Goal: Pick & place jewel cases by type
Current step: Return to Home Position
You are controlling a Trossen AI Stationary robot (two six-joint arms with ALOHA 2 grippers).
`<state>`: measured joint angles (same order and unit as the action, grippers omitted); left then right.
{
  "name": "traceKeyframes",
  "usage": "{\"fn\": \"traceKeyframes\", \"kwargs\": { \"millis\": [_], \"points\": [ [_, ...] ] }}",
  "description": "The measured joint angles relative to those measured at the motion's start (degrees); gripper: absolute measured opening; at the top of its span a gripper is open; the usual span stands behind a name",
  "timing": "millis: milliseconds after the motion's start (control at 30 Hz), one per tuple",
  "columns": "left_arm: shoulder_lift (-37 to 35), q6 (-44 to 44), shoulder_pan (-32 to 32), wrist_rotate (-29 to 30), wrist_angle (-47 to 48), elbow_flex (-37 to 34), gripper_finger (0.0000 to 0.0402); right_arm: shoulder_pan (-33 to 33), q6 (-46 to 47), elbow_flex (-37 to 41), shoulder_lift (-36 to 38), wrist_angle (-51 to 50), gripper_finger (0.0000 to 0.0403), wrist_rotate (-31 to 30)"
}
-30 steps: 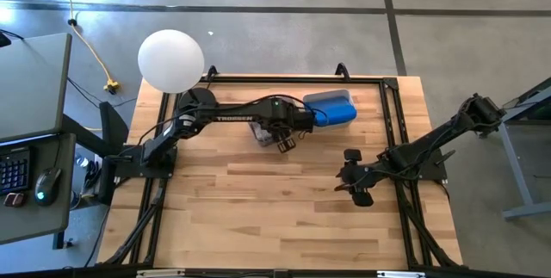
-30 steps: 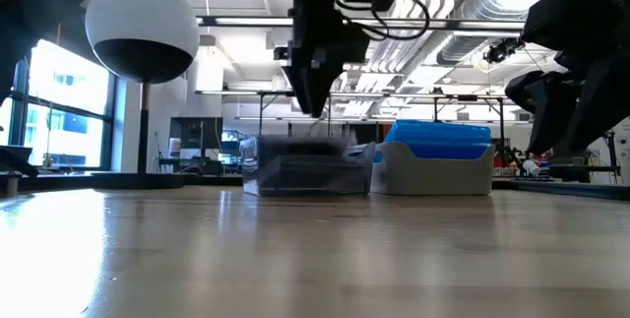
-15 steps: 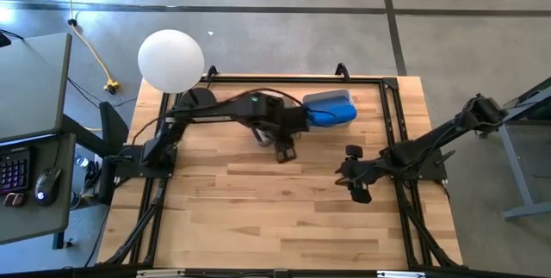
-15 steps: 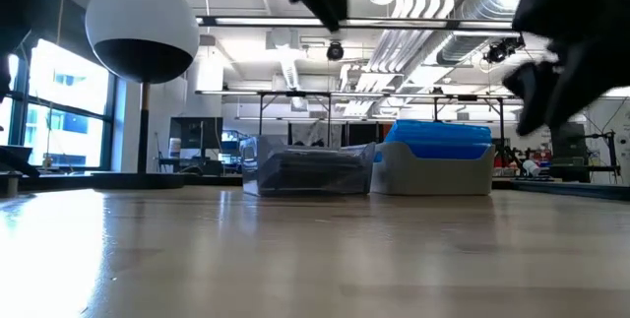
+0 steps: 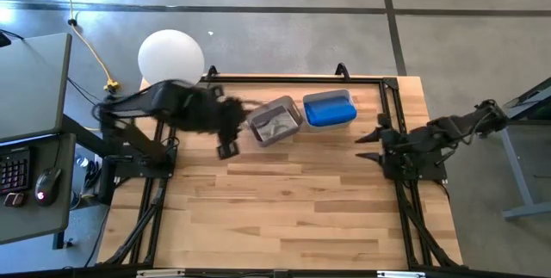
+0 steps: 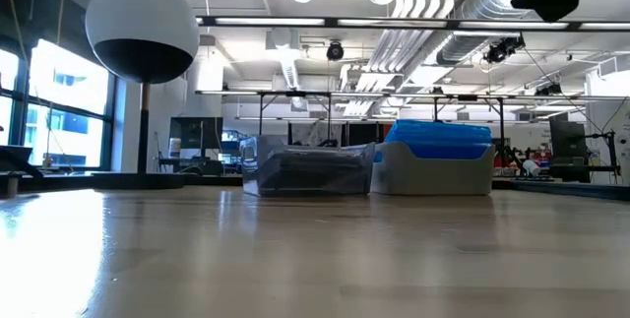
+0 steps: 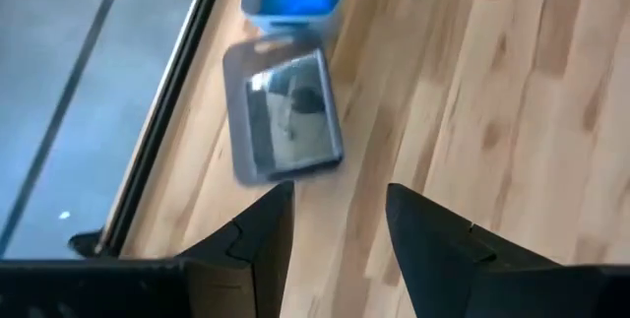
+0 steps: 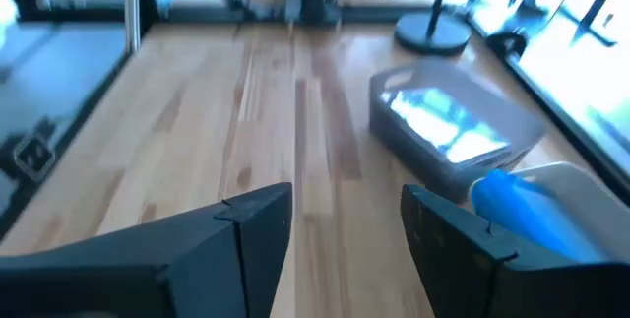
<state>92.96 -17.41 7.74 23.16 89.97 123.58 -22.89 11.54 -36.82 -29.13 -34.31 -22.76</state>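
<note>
Two small rectangular plastic tubs are sitting side by side near the middle of the back edge of the pale wooden table (image 5: 284,209), and every case I can spot is lying inside one of them. The thin blue plastic jewel cases (image 5: 329,110) are stacking up past the rim of the whitish tub (image 6: 433,178), the one closer to the right edge. The dark glossy-fronted jewel cases (image 5: 274,125) are lying flat in the clear tub (image 6: 258,172) just beside it. Can't count either pile. I'm not seeing any case outside the tubs, so I'm guessing the sorting is done and the arms are just parking.

The left gripper (image 7: 340,195) is hovering above the boards between the clear tub and the left edge, fingers partly open, carrying nothing. The right gripper (image 8: 346,200) is hanging by the right edge, well apart from both tubs, also partly open and empty.

If anyone's planning to re-grab one: I'm betting these are light, stiff and slick, and brittle at the hinges and corners. Pinching across two opposite edges is looking safer than squeezing the shiny faces, and gently, since that plastic probably cracks.
</note>
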Motion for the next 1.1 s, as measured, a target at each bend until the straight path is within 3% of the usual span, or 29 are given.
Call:
{"fn": "traceKeyframes", "kwargs": {
  "millis": [133,300,433,633,733,933,1100],
  "points": [
    [-10.0,-5.4,4.9,4.5,-2.0,-17.1,0.0159,0.0,-0.2,3.4,7.7,2.2,0.0188,-1.7],
    [-26.8,-13.7,8.6,7.6,-13.8,-44.3,0.0159,0.0,-1.3,3.9,13.1,3.9,0.0188,-0.8],
    [-42.2,-13.0,9.9,5.5,-32.4,-64.6,0.0159,0.0,-1.2,3.9,14.3,3.7,0.0188,-1.1],
    [-61.9,3.3,9.9,-1.7,-70.0,-92.0,0.0159,0.0,-1.3,3.9,14.2,3.6,0.0188,-1.3],
    [-69.1,5.9,9.9,-2.0,-76.5,-100.2,0.0159,0.0,-1.2,3.9,14.5,3.6,0.0188,-1.7],
    [-83.8,2.9,9.9,2.9,-79.8,-108.0,0.0159,0.0,-1.0,3.9,16.6,3.5,0.0188,-2.3],
    [-92.1,9.6,9.9,-4.5,-87.5,-115.5,0.0159,0.0,-1.0,3.9,16.9,3.5,0.0188,-2.8]
  ]
}}
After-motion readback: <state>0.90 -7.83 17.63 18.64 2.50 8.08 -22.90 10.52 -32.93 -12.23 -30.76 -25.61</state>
